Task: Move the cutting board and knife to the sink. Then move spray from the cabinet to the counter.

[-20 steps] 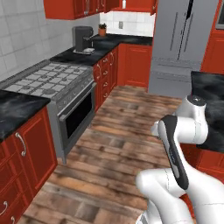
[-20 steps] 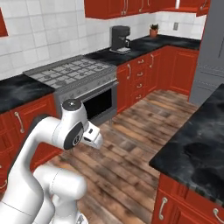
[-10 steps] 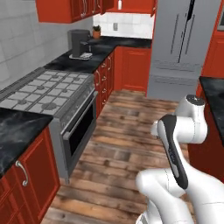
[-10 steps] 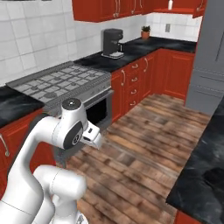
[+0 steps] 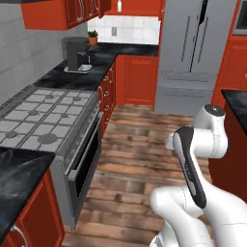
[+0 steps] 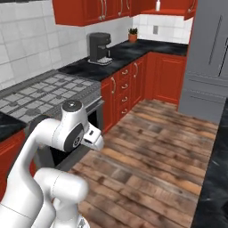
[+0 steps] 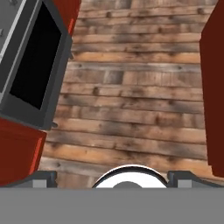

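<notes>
My gripper (image 7: 113,178) points down at the wooden floor, its two dark fingertips (image 7: 43,177) wide apart with nothing between them. The arm is folded close over the base, with the hand (image 6: 92,139) tucked by the elbow. The black marble counter (image 5: 103,60) (image 6: 133,51) runs along the left wall to the far corner. High above that corner, a slim white bottle (image 6: 157,4) (image 5: 119,5), seemingly the spray, stands on the shelf of a red wall cabinet (image 6: 171,10). The cutting board, knife and sink are out of view.
A grey stove (image 5: 43,116) (image 6: 40,93) with its dark oven door (image 7: 37,65) stands close on the left. Behind it is a coffee machine (image 5: 77,53) (image 6: 99,46). A grey fridge (image 5: 198,53) (image 6: 209,58) closes the aisle. A black-topped island (image 5: 236,101) (image 6: 218,178) stands on the right.
The whole scene has shifted: the base has driven forward along the aisle, so the stove and far corner are nearer. The arm keeps its folded pose.
</notes>
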